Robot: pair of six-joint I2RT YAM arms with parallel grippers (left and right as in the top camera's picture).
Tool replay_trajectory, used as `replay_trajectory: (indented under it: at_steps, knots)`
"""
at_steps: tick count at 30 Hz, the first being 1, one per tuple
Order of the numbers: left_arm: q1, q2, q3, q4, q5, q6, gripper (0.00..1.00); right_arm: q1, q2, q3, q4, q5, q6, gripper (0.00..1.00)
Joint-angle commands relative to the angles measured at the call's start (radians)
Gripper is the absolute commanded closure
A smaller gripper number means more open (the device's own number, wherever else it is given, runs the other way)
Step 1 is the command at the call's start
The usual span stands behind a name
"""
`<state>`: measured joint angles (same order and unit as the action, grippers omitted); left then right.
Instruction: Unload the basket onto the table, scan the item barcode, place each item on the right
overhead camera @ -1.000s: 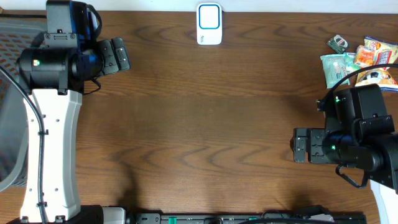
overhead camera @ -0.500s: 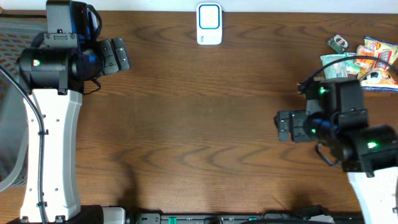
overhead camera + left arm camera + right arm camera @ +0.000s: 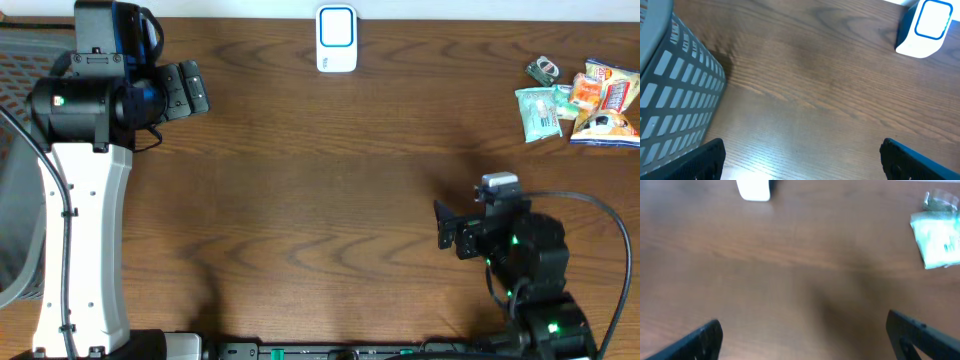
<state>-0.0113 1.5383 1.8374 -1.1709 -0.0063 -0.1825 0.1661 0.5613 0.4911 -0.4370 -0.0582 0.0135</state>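
Both grippers have their fingers wide apart, and nothing is in them. The right gripper (image 3: 444, 226) is low on the right side of the table (image 3: 300, 200), and its open end points to the left. In the right wrist view, its two dark fingers (image 3: 702, 339) sit at the bottom corners with only bare brown wood between them.

The left gripper (image 3: 194, 88) is up in the far left part of the table and points to the right. In the left wrist view, its fingers (image 3: 707, 159) are also at the bottom corners, over bare wood. Just beside that arm, on its left, is a grey basket (image 3: 675, 105) with lots of small holes in its wall.

A white and blue scanner (image 3: 336, 38) stands at the middle of the far edge of the table. It is well apart from both grippers.

The things to scan lie in a small pile in the far right corner. A green packet (image 3: 540, 108) lies closest to the middle of the table. Bright snack bags (image 3: 603, 95) lie just beside it on the right, and a small dark pack (image 3: 545, 68) lies near its top. The pile is well apart from the right gripper, and no gripper touches it.
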Motion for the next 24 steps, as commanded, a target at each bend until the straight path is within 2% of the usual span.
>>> replay_trajectory:
  at_steps: [1,7,13,24]
  knots:
    - [0.000,0.005,-0.001,-0.003,-0.005,0.003,0.02,-0.009,-0.113,-0.132,0.116,-0.014,-0.012,0.01]
    - [0.000,0.005,-0.001,-0.003,-0.005,0.003,0.02,-0.008,-0.254,-0.314,0.341,-0.084,-0.077,0.01]
    - [0.000,0.005,-0.001,-0.003,-0.005,0.003,0.02,-0.008,-0.348,-0.473,0.563,-0.106,-0.082,0.01]
    - [0.000,0.005,-0.001,-0.003,-0.005,0.003,0.02,-0.051,-0.435,-0.486,0.568,-0.071,-0.082,0.01]
